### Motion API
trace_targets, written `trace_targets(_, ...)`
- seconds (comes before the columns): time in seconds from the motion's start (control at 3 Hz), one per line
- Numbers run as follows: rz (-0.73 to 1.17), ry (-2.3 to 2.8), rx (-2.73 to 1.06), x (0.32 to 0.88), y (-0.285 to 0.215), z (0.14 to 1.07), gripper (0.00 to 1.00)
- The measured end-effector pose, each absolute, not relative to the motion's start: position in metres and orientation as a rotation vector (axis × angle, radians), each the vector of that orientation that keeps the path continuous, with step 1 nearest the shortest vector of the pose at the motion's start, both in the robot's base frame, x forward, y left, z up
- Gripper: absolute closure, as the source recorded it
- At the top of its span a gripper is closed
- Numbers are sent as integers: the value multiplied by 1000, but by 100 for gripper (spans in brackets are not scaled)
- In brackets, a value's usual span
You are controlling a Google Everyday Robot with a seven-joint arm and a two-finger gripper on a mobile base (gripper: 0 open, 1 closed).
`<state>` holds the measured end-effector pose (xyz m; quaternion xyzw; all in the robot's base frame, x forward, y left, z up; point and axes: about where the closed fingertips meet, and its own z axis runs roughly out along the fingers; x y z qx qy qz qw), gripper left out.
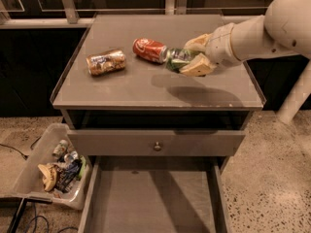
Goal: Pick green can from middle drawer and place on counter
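My gripper [193, 57] reaches in from the right over the counter [121, 89] and is shut on the green can [178, 59]. The can lies tilted between the pale fingers [198, 67], just above the counter's middle and right next to the red cola can [149, 50]. The middle drawer [150, 198] stands pulled out below, its bare grey floor showing.
A gold-brown can [106, 62] lies on the counter's left part. A grey drawer front with a round knob [156, 146] sits above the open drawer. A clear bin [53, 166] of odds and ends stands on the floor at the left, with cables beside it.
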<state>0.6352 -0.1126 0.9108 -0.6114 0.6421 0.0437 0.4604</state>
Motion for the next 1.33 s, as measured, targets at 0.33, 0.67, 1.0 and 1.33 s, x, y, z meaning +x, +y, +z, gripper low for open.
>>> trace_targets(0.33,169,1585,-1543,637,-97,899,100)
trace_targets(0.67,225,1589,-1568,636,-87,888,100)
trace_targets(1.0,271,1592,-1582,634,-81,879,100)
trace_targets(1.33,300,1600,-1588,634,-78,872,100)
